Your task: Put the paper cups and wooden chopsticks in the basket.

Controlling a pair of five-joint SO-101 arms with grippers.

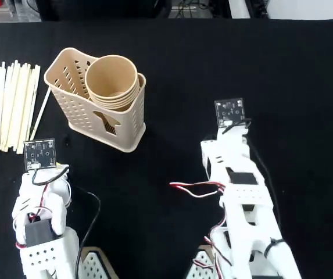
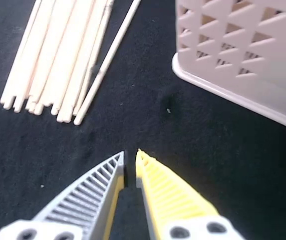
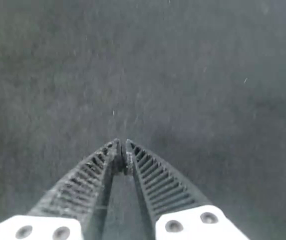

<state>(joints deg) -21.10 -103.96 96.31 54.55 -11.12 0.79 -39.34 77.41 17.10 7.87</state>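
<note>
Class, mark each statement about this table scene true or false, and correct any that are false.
1. The paper cups sit stacked inside the basket. True.
2. The wooden chopsticks are in the basket. False: they lie on the black table beside it.
3. The left gripper holds a chopstick. False: it is shut on nothing.
4. The right gripper is shut, over bare table. True.
</note>
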